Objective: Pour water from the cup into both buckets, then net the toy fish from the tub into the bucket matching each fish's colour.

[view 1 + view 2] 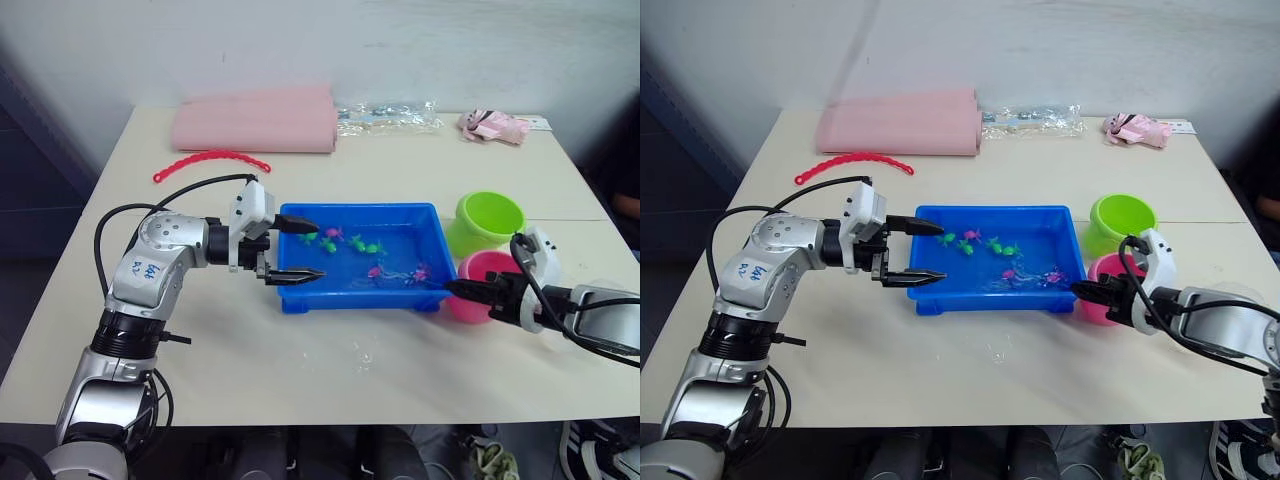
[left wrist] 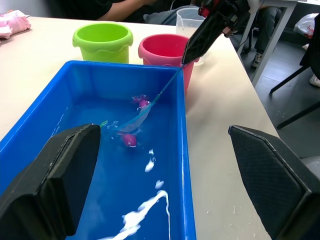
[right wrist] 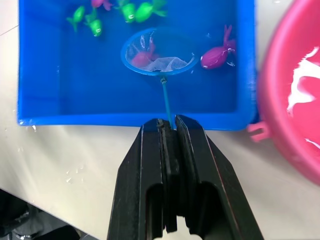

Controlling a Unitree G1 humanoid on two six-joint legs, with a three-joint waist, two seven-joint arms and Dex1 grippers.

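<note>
This looks like a lab or test room. A plain cream rectangular table (image 1: pixel 330 370) stands against a bare white wall (image 1: pixel 400 40). A seated person's legs (image 2: pixel 260 30) and dark chair legs (image 2: pixel 292 95) show beside it on a grey floor.

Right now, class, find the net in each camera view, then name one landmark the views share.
Left eye view: the net dips into the tub's near right corner.
Right eye view: same corner, ahead of the right gripper.
Left wrist view: hoop in the water, handle rising toward the pink bucket.
Right wrist view: hoop over a pink fish, handle clamped in the fingers.
Shared landmark: the blue tub.
</note>
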